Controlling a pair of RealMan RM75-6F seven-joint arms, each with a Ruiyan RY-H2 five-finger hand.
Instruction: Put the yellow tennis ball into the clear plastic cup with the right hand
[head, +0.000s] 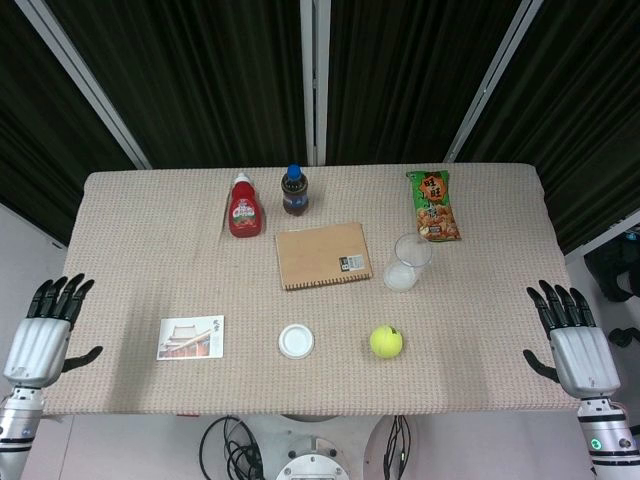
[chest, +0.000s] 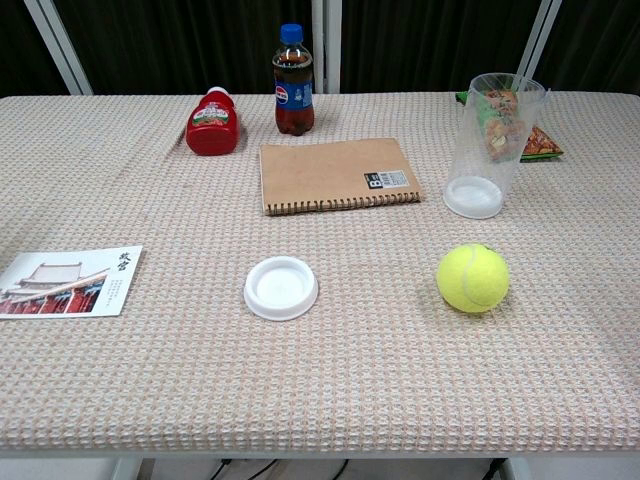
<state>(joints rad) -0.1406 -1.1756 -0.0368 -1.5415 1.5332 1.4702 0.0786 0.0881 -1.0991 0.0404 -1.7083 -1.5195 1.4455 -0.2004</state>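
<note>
fingers of the right hand (head: 572, 340) were spread and pointing level and forward, holding nothing, with the hand parked off the right edge of the table (head: 140, 220), well apart from anything on it. the left hand (head: 45, 335) sat the same way off the left edge, fingers apart and empty. neither hand showed in the chest view.

the yellow tennis ball (chest: 472, 278) lay on the cloth near the front of the table, right of centre, untouched. the clear plastic cup (chest: 490, 145) stood upright behind it, further from the robot, open end up and with nothing inside; a snack packet (head: 434, 205) lay just behind the cup and showed through its wall in the chest view. ball and cup were near each other but apart.

by the look of it, nothing of the task was done yet: the ball was not grasped, not lifted, not in the cup. the whole job seemed left, meaning a reach by the right hand in to the ball, a grasp, a lift over the rim, and a release into the cup. the ball would likely roll if nudged.
</note>
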